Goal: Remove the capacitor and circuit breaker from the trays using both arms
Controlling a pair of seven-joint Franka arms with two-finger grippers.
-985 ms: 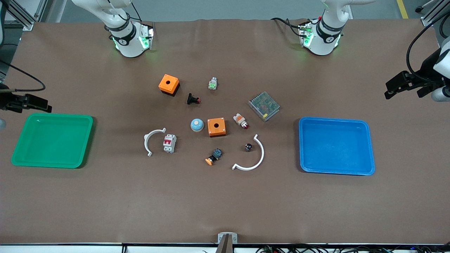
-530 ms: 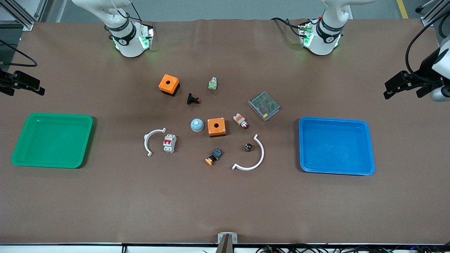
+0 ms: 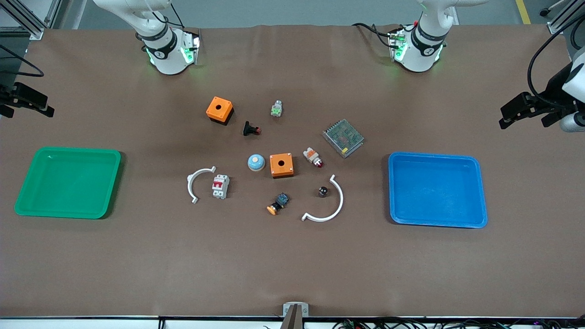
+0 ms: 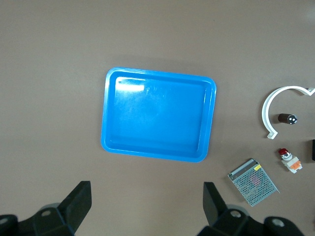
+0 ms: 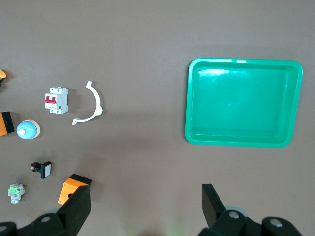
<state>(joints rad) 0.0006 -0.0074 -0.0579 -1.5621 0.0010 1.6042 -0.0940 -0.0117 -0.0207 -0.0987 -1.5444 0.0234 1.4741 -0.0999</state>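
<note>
A wide brown table mat fills the scene, with loose electrical parts scattered mid-table between two empty trays. My left gripper (image 3: 514, 112) hangs high at the left arm's end of the table, near the blue tray (image 3: 477, 192), jaws apart and holding nothing. My right gripper (image 3: 32, 103) hangs at the other end near the green tray (image 3: 27, 183), jaws likewise apart and empty. The capacitor (image 3: 322, 191), a tiny black cylinder, lies on the mat inside a white curved clip (image 3: 336, 208). It looks light and likely to roll, so I would pinch across its round sides. The circuit breaker (image 3: 220, 186) rests on the mat beside a smaller white clip (image 3: 194, 180). It looks rigid and blocky, so I would grip its flat flanks, clear of the red levers.
</note>
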